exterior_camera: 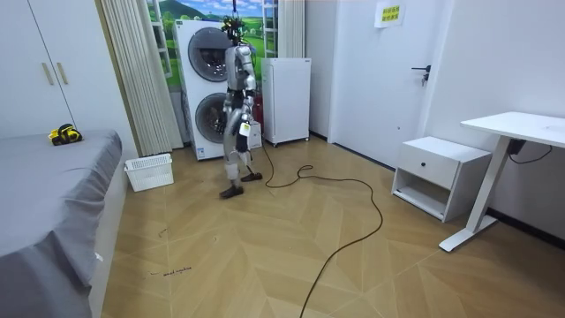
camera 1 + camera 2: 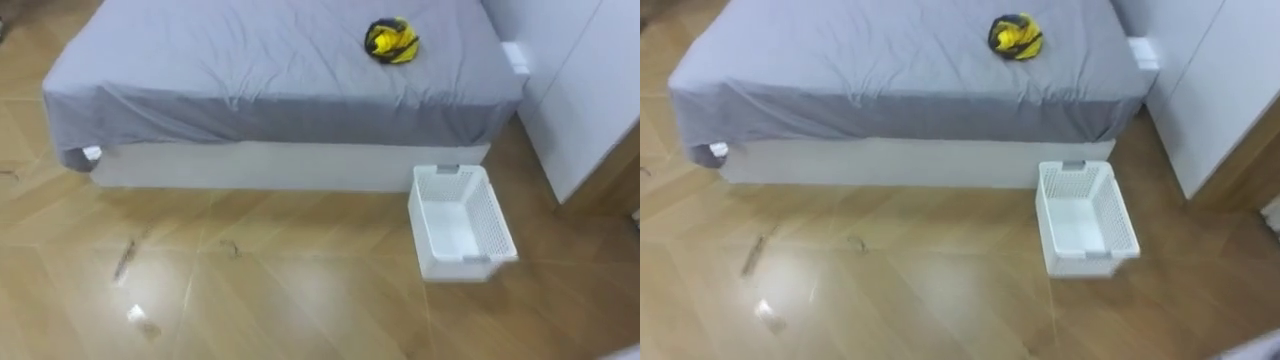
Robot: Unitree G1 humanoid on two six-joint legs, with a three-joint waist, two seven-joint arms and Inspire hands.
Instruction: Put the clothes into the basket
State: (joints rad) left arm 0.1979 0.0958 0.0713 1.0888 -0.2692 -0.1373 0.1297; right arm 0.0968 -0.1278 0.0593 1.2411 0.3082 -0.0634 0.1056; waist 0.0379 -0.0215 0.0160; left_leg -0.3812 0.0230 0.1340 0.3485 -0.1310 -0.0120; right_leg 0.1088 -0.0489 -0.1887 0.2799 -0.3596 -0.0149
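On the grey bed (image 2: 250,60), toward its far right part in the eye views, lie the clothes (image 2: 391,40): one small crumpled bundle, yellow with black patches, balled up with no clear long axis. It sits alone on the smooth sheet, well back from the near edge.

Below it, on the wooden floor (image 2: 250,290), the white basket (image 2: 498,215) stands upright and empty. Its short end is just beside the bed's white base and its long axis runs out from the bed toward the robot. It stands a little to the right of the bundle, so the move from sheet to basket would be short, forward over the edge and down.

From the room view, the robot stands upright in front of the stacked washing machines (image 1: 207,88), well apart from the bed, with the basket between it and the bed's end. Its robot hands (image 1: 244,132) hang low beside its hips. They are too small there to tell whether they are released or clenched, or to tell which is which, though nothing large hangs from them.

The clothes lie ahead and right of centre from the head camera. The right arm therefore looks the likelier one to reach them, but first the robot would have to close the gap to the bed.
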